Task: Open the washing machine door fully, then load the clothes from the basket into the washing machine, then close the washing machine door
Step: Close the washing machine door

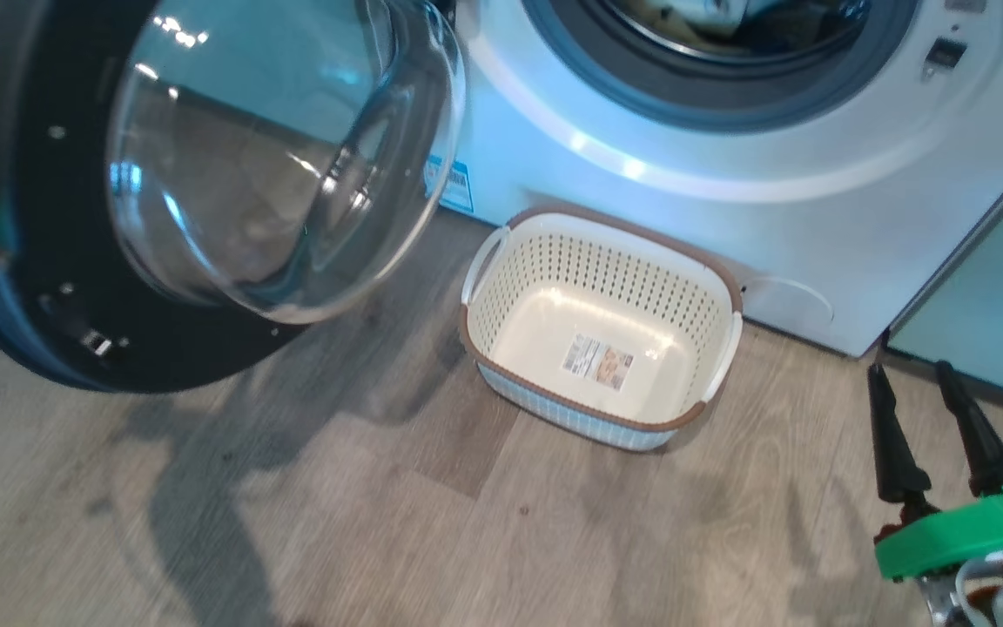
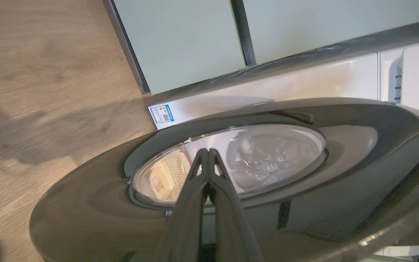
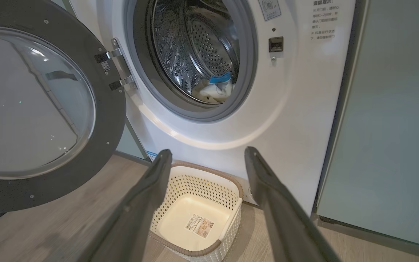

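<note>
Clothes [image 3: 213,89] down in the washing machine [image 3: 286,109] are mostly hidden behind its grey seal [image 3: 247,72], and the label [image 3: 199,225] in the basket [image 3: 202,168] out front is unreadably small.

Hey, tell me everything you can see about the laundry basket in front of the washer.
The basket is small, rectangular and cream plastic, with perforated walls, a brown rim and white side handles. It stands upright and empty on the wood-look floor, just in front of the washing machine; whether they touch is unclear. A printed label is stuck inside on its base.
</note>
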Robot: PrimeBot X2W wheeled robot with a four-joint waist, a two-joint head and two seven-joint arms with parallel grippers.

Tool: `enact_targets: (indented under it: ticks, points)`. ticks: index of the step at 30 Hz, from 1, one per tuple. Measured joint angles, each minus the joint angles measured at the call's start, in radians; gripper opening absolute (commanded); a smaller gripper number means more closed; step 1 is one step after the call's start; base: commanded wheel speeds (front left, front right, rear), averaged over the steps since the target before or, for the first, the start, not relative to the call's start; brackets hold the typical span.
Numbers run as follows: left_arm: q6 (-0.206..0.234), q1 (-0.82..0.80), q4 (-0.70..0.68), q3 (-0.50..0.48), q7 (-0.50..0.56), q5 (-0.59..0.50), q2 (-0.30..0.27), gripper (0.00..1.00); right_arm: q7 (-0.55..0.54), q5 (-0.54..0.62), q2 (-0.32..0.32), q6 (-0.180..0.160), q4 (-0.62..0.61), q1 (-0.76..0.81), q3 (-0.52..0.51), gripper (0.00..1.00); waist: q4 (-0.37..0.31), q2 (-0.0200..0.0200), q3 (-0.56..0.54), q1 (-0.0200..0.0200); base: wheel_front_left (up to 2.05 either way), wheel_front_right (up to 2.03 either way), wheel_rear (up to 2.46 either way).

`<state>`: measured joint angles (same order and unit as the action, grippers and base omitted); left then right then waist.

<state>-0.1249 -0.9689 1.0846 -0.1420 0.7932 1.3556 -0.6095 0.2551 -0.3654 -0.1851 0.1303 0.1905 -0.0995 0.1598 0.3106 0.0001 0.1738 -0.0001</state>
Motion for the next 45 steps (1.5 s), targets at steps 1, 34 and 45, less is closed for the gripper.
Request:
enact_targets:
  ticks: [1,34,45]
  points:
    - [0.0,0.006,-0.007,0.007,0.01,0.0,0.004,0.0,0.0,-0.003,0.002,0.0,0.001,0.005,0.0,1.0,0.0,0.0,-0.009,0.0,0.0,0.0,0.0]
    - [0.041,0.306,-0.506,0.16,0.16,0.064,0.312,0.0,0.0,-0.022,0.061,0.0,0.009,0.096,-0.032,1.0,-0.032,0.0,-0.166,0.0001,0.0,0.0,0.0]
    - [0.044,0.322,-0.546,0.146,0.015,0.044,0.377,0.0,0.0,-0.022,0.063,0.0,0.009,0.095,-0.033,1.0,-0.156,0.0,-0.157,0.0002,0.0,0.0,0.0]
